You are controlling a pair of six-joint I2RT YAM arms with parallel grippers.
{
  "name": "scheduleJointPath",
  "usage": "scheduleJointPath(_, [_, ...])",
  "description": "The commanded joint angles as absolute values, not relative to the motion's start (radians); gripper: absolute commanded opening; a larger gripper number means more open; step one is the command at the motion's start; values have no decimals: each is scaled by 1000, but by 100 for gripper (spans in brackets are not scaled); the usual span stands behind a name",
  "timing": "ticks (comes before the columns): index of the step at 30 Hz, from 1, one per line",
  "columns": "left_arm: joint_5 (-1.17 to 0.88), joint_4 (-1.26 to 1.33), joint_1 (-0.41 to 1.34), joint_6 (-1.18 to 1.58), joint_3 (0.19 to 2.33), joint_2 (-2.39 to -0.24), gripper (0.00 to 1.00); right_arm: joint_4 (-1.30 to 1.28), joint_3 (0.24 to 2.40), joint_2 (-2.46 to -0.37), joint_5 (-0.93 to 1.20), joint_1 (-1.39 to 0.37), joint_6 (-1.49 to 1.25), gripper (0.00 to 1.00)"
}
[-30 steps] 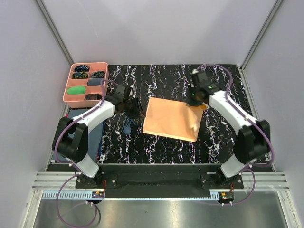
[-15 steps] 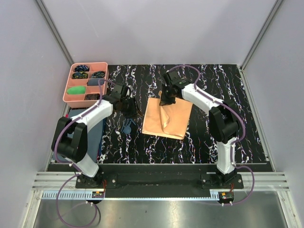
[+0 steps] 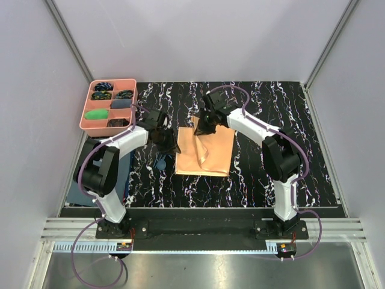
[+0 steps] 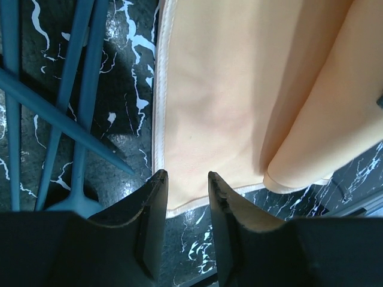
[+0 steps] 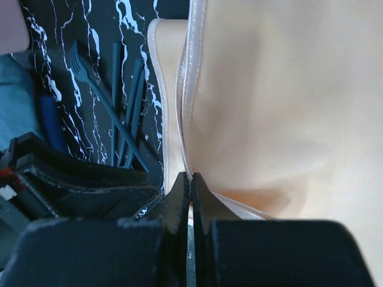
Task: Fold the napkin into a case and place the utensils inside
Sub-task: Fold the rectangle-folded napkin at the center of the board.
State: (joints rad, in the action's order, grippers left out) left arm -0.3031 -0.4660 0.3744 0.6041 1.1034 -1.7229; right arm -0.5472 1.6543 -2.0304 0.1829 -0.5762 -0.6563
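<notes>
The peach-orange napkin (image 3: pixel 207 153) lies on the black marble table with its right part lifted and carried over toward the left. My right gripper (image 3: pixel 203 127) is shut on the napkin's hemmed edge (image 5: pixel 190 179), holding that flap above the lower layer (image 5: pixel 281 107). At the napkin's left edge my left gripper (image 3: pixel 170 143) stands open, its tips (image 4: pixel 186 177) over the middle of that edge with nothing gripped. The dark blue utensils (image 3: pixel 161 161) lie just left of the napkin, crossed over one another (image 4: pixel 78 72); a fork (image 5: pixel 114 107) shows among them.
A pink compartment tray (image 3: pixel 86 114) with small coloured bundles stands at the back left. A dark blue-grey cloth (image 3: pixel 81 186) lies at the left edge under the left arm. Grey walls enclose the table on three sides.
My right gripper has swept from the napkin's far right corner leftward, pulling that side over the rest. The napkin now looks narrower. My left gripper moved slightly down at the napkin's edge.
</notes>
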Motion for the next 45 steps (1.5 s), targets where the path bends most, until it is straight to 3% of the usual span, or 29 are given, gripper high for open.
scheduleJointPath(1, [-302,-423,390,614,1108,-1759,36,-496,1632,-2003,235,-588,-676,0])
scheduleJointPath(20, [-189,-417,456,634,1071,-1856,29,-411,1535,-1910,327,-598,-750,0])
scheduleJointPath(37, [-183,-417,454,632,1032,-1766,27,-290,1529,-2039,382,-629,-834,0])
scheduleJointPath(45, [-198,-456,431,640,1012,-1645,32,-273,1529,-2079,385,-629,-838,0])
